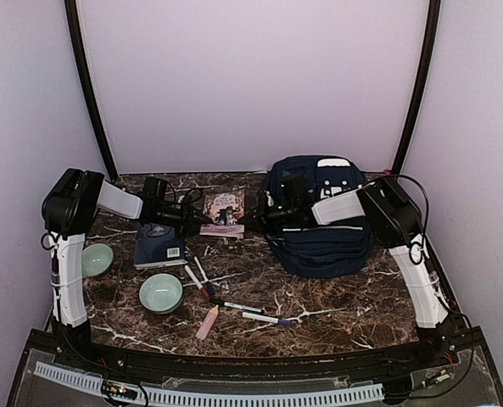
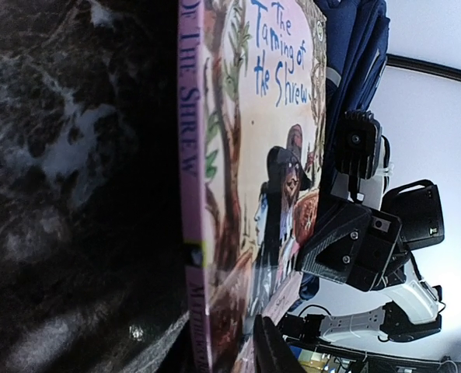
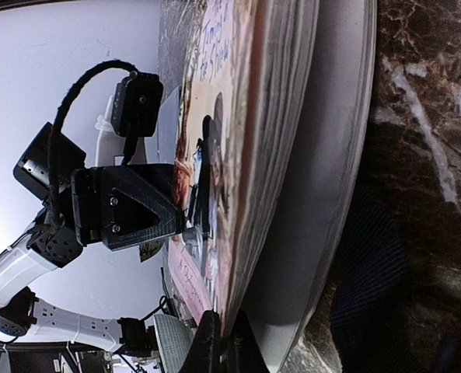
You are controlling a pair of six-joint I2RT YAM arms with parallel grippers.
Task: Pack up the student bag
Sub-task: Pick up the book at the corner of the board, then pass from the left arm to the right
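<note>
One dark marble tabletop [image 1: 336, 305] w/ student bag [image 1: 319, 250]; pale lilac walls [image 1: 251, 76].

glossy paper book [image 1: 223, 210], polished dark marble-look table [image 1: 319, 297], matt navy cloth student bag [image 1: 329, 252]

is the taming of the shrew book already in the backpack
No, the paperback is outside the student bag, left of it in the top view, between the left pincer and the right pincer.
</note>
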